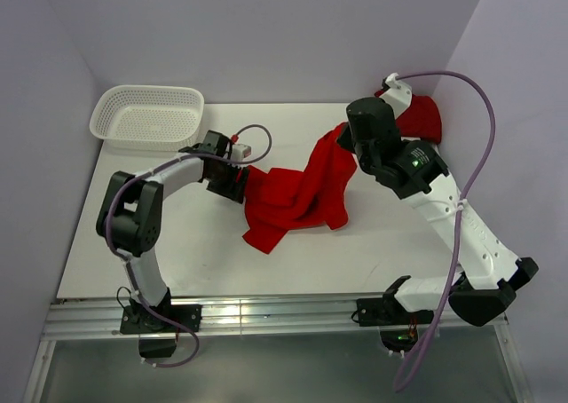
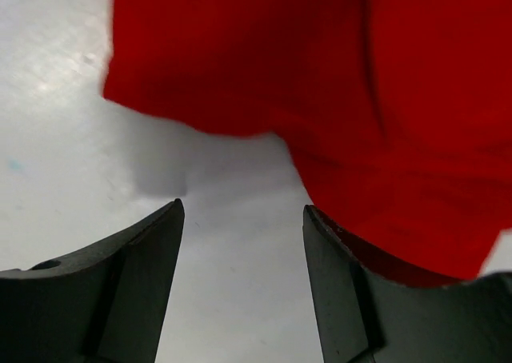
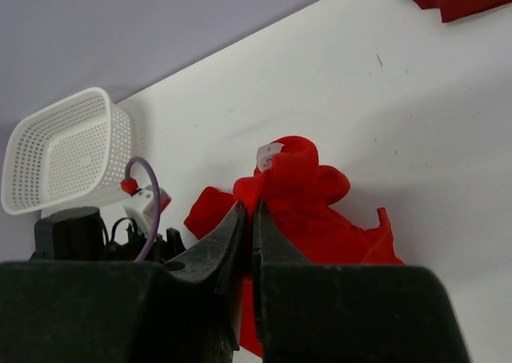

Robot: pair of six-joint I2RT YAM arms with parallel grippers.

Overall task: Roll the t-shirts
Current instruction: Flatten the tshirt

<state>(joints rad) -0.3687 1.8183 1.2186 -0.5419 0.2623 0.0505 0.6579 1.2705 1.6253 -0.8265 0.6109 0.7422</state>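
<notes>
T-shirt [image 1: 300,192] edge beside parted left claw [image 2: 242,208]

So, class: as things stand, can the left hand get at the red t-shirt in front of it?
Probably yes. The left hand is open, and the edge of the t-shirt lies just ahead of its fingertips, with only bare table between.

Far shirt [image 1: 426,119]: right arm [image 1: 444,203] hides part from you.
Neck tag [image 3: 270,153]: too small for you to read.

Two red t-shirts [image 1: 297,194] [image 1: 424,117], one white basket [image 1: 146,114], two arms [image 1: 133,217] [image 1: 444,199].
</notes>
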